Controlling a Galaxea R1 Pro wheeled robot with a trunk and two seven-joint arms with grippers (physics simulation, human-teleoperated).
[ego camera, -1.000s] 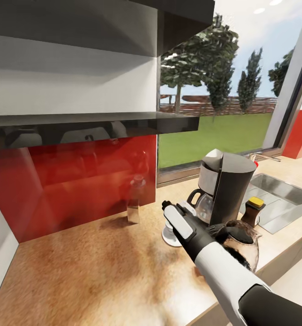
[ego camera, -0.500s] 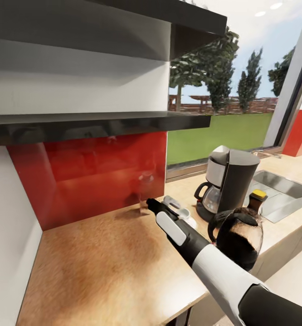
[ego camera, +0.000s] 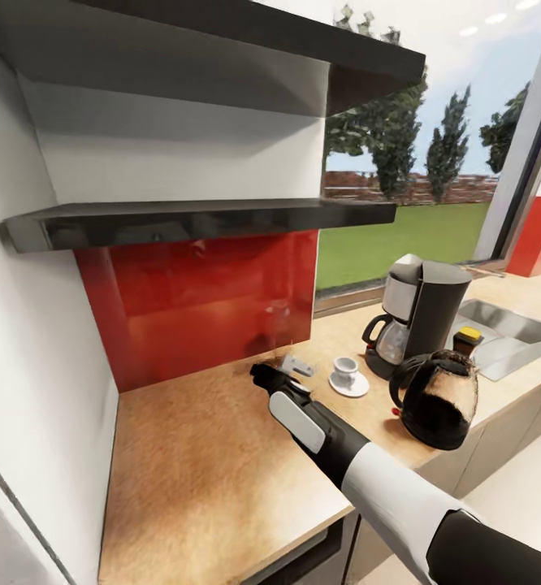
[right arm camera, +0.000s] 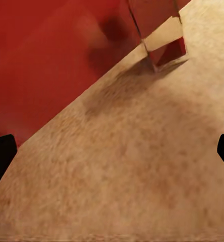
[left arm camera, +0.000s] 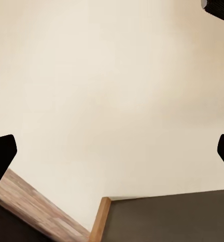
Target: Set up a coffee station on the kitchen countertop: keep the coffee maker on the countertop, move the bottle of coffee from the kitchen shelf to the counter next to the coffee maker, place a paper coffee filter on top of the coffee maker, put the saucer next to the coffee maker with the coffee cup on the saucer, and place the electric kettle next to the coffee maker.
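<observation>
bottle of coffee (ego camera: 467, 340) behind electric kettle (ego camera: 436, 400)

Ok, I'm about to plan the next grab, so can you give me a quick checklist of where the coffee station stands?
1. Coffee maker on the countertop: ok.
2. Coffee cup on the saucer, beside the maker: ok.
3. Electric kettle next to the maker: ok.
4. Bottle of coffee on the counter by the maker: ok.
5. Paper filter on the maker's top: ok, a pale filter sits there.
6. Right gripper free to pick: ok, open and empty over bare counter.
</observation>
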